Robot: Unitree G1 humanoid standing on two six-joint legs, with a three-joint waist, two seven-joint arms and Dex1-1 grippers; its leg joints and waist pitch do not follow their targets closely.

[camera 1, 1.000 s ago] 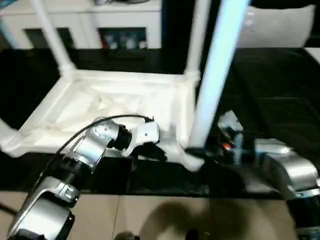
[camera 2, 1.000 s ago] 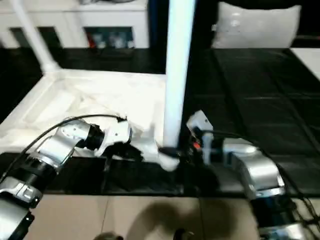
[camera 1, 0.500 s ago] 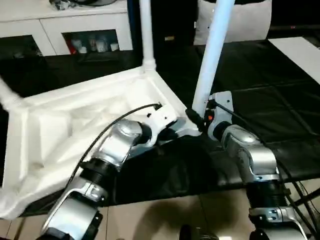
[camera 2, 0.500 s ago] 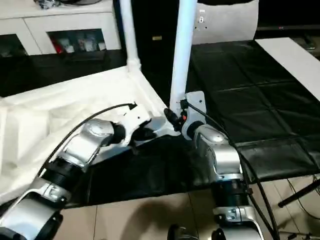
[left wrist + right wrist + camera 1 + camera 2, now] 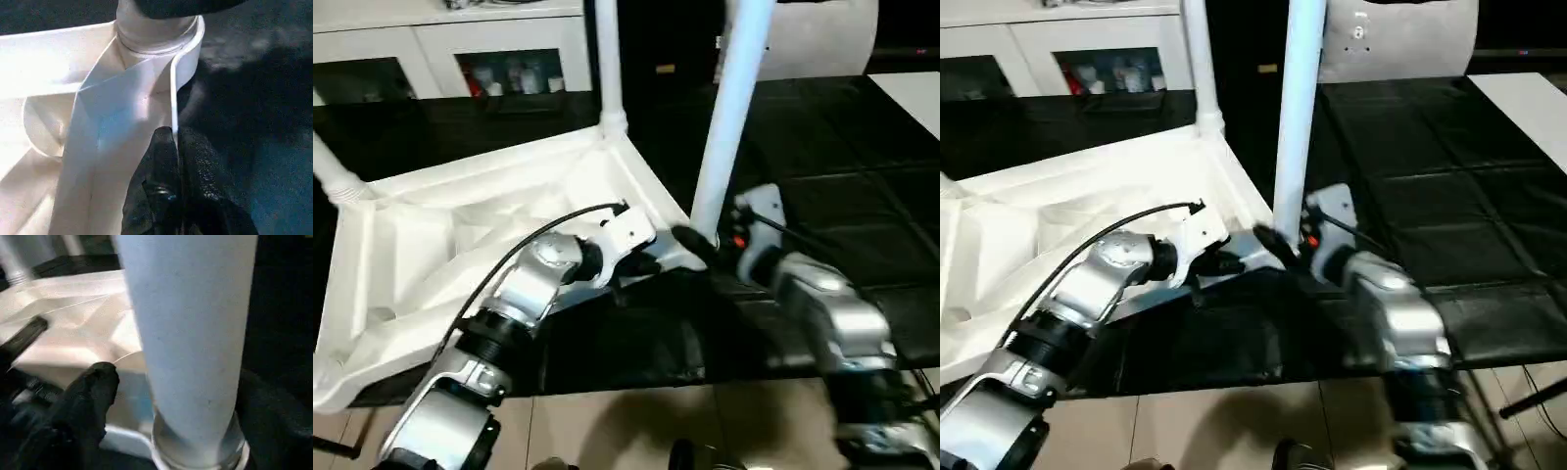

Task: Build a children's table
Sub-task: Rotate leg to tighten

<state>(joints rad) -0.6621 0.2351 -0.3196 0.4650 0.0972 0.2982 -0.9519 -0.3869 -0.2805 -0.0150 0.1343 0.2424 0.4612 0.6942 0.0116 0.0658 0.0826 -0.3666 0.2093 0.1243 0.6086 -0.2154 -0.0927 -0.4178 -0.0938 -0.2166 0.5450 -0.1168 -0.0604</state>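
Children's table (image 5: 480, 235) upside down on black work surface (image 5: 842, 176), legs up. Left gripper (image 5: 175, 142) pinched on the tabletop's thin rim; right gripper (image 5: 166, 396) spread wide around near-corner leg (image 5: 729, 108) — not clamped.

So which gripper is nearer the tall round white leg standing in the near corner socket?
Right. The right gripper straddles the tall round white leg at its base; the left gripper pinches the tabletop's thin rim beside that socket.
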